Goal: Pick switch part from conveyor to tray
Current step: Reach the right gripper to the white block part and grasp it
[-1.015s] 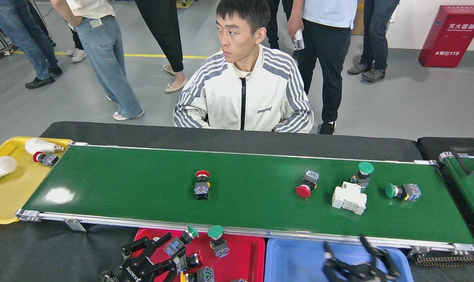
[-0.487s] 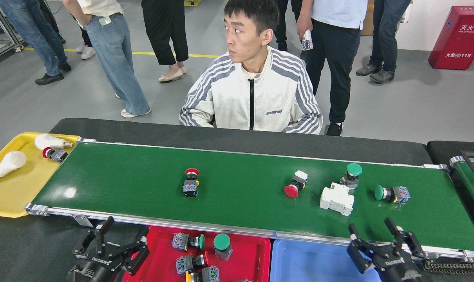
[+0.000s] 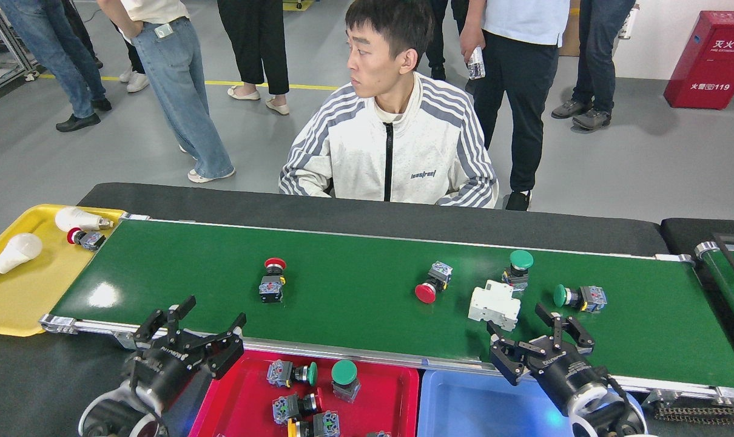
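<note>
While both jaws gape, left gripper (image 3: 188,331) beside conveyor (image 3: 355,303), right gripper (image 3: 540,340) over it

Seated person (image 3: 391,145); bulbs (image 3: 15,252) on yellow tray (image 3: 15,303)

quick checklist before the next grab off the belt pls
1. Right gripper open and empty: ok.
2. Left gripper open and empty: ok.
3. Target in reach: white switch part lies on the conveyor just ahead of the right gripper: ok.
4. Clear grasp: a green-capped button crowds its far side: not ok.
5. Blue tray has bare room: ok.
6. Belt stopped: cannot tell.
</note>
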### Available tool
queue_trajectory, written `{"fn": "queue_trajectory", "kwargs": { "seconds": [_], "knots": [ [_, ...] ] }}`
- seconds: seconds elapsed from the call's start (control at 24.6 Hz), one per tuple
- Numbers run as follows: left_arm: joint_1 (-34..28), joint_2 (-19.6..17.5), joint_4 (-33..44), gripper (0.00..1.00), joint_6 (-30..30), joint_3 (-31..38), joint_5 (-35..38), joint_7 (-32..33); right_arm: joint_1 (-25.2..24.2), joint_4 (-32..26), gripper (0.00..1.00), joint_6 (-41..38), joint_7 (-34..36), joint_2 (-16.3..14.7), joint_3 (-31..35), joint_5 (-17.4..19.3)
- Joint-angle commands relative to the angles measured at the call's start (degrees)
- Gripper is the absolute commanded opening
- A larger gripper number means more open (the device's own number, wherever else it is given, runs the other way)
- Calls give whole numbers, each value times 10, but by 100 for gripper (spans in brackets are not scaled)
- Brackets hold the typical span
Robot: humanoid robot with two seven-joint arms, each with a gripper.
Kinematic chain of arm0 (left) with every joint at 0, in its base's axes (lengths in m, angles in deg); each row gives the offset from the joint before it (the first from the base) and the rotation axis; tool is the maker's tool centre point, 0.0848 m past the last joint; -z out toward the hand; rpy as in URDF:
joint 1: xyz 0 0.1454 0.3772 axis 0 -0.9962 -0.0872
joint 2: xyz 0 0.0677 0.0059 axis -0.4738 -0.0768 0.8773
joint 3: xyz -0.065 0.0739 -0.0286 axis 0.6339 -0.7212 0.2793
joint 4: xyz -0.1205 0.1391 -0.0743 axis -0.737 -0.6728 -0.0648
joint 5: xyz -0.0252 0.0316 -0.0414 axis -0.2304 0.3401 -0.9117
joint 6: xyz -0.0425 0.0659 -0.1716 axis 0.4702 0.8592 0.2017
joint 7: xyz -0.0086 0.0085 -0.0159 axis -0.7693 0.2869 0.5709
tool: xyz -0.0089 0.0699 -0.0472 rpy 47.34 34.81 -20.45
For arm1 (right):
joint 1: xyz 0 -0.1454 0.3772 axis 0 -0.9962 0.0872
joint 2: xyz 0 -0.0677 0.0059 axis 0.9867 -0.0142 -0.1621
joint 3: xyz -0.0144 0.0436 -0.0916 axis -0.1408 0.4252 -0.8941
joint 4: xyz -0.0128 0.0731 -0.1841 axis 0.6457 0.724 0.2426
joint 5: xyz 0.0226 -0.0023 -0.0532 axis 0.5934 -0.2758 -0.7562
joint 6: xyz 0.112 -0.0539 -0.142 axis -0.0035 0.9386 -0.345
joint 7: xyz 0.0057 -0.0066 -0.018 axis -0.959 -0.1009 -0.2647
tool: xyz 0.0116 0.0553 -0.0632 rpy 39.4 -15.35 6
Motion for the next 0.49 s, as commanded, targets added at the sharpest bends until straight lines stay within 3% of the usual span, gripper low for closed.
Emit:
{"fn": "queue_trajectory", "kwargs": {
  "seconds": [0.0, 0.08, 0.12, 0.2, 0.24, 0.37, 0.45],
  "knots": [
    [24, -3, -27, 100, 11, 0, 1, 8, 36, 31, 100, 11, -1, 9, -16, 0],
    [38, -3, -46, 100, 12, -8, 2, 8, 67, 74, 93, 37, -1, 22, -40, -2],
    [42, -3, -52, 100, 15, -16, 2, 8, 81, 89, 79, 49, 0, 25, -57, -2],
    [46, -3, -60, 100, 31, -31, 2, 8, 100, 104, 37, 63, 2, 21, -87, -2],
    [47, -3, -64, 100, 39, -35, 2, 8, 101, 104, 26, 63, 2, 21, -94, -2],
    [60, -3, -93, 100, 77, -46, 2, 2, 101, 103, 8, 62, 5, 24, -100, -2],
    [76, -3, -119, 100, 107, -55, 2, -12, 100, 95, 4, 60, 5, 24, -102, 0]
  ]
}}
